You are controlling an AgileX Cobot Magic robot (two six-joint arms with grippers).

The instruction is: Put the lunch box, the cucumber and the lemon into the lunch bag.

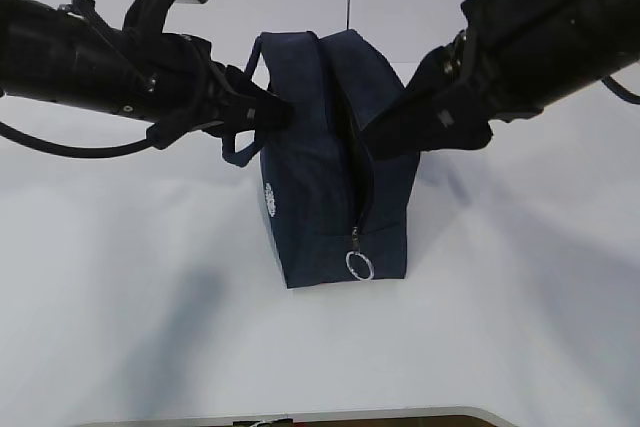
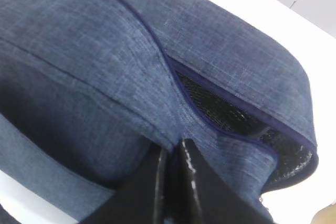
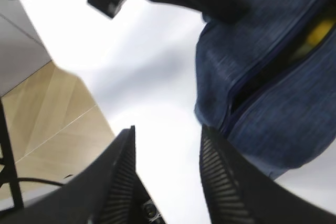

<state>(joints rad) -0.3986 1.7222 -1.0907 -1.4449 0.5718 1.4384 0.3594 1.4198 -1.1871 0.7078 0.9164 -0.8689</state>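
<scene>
My left gripper point(image 2: 176, 153) has its fingers point(image 2: 191, 182) pressed together, pinching a fold of the lunch bag point(image 1: 320, 157) fabric right by the zip opening, where black mesh lining shows inside. In the exterior view that same left gripper point(image 1: 275, 112) sits at the bag's upper left side, next to the loop handle point(image 1: 240, 142). My right gripper point(image 3: 168, 177) hangs with its ribbed fingers point(image 3: 223, 182) spread and nothing between them, just beside the bag's right flank. The bag stands upright on the white table point(image 1: 120, 267), zip running down the near end, silver ring pull point(image 1: 360, 265) low down. Through the gap I catch a yellow patch, which I take for the lemon point(image 3: 320, 32), already in. No lunch box or cucumber anywhere on the table; I judge they're inside too, though I can't see them. So I read this as the tail end: loading done. Next I'd release the left pinch gently so the bag doesn't tip. There's a small white round logo point(image 1: 270, 199) on the side; too small to read.
</scene>
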